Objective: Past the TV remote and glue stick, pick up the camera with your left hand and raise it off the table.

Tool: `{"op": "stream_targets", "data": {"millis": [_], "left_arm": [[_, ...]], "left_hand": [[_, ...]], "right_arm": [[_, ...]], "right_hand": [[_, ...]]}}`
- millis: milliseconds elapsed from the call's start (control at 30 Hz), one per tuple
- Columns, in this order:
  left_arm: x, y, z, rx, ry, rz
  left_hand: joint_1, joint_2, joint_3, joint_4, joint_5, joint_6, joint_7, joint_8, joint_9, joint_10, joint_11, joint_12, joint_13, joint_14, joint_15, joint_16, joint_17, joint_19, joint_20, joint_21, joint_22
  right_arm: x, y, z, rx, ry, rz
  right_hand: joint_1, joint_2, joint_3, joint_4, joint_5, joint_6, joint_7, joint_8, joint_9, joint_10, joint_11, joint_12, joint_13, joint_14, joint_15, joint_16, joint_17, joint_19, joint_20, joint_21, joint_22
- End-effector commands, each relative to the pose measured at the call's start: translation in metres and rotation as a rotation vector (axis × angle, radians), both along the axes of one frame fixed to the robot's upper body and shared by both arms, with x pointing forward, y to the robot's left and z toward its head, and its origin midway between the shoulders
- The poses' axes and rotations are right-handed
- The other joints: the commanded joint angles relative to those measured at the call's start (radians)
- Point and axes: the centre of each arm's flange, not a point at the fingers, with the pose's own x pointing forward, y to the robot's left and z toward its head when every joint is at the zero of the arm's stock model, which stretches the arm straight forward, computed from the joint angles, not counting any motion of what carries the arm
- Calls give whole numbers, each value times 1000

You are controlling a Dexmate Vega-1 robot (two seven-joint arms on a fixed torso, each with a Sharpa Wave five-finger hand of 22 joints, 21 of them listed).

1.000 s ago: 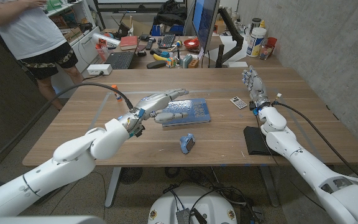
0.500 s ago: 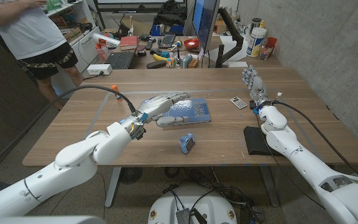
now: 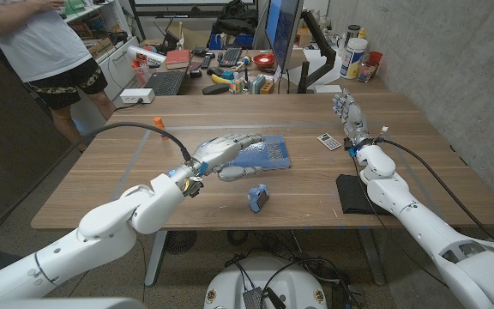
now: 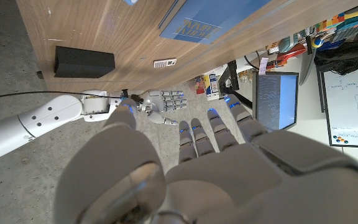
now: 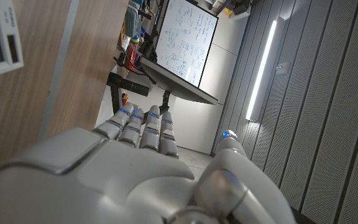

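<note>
The camera (image 3: 257, 197), a small blue object with a dark face, stands on the wooden table (image 3: 144, 184) near its front edge. My left hand (image 3: 227, 154) hovers open with fingers spread over the left end of a blue book (image 3: 264, 153), a short way behind and left of the camera. In the left wrist view the left hand (image 4: 185, 168) holds nothing. My right hand (image 3: 347, 112) stands at the table's far right with straight fingers, empty; the right wrist view shows the right hand (image 5: 135, 168) the same way.
A calculator (image 3: 328, 141) lies near the right hand, and a black flat object (image 3: 352, 193) sits by the right forearm. A small orange item (image 3: 157, 121) is at the far left. A person (image 3: 41, 51) stands behind the table's left corner, beside a cluttered desk.
My left hand has moved slightly toward the table's front edge and the camera, staying open. The right arm has not moved.
</note>
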Motion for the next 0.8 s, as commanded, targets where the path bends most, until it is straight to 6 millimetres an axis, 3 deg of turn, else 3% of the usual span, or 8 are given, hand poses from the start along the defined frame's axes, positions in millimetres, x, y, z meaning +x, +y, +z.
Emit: {"op": "stream_targets", "data": {"millis": [33, 800], "left_arm": [[-5, -5, -11, 15, 6, 22], [-7, -4, -27, -24, 37, 40]], "left_hand": [[14, 1, -1, -7, -5, 7, -2, 6, 4, 8, -6, 8, 3, 12, -42, 3, 2, 11, 4, 6, 4], [29, 5, 1, -12, -9, 22, -8, 6, 5, 23, -7, 6, 4, 28, -18, 0, 4, 20, 7, 0, 4]], "right_arm": [[0, -5, -1, -4, 1, -2], [-3, -13, -3, -4, 7, -12]], "right_hand": [[-7, -4, -1, -1, 4, 9, -2, 8, 5, 6, 1, 6, 2, 7, -3, -3, 4, 8, -17, -3, 5], [-9, -5, -5, -1, 7, 11, -4, 8, 5, 6, 0, 6, 2, 9, -3, -3, 4, 11, -15, -10, 5]]}}
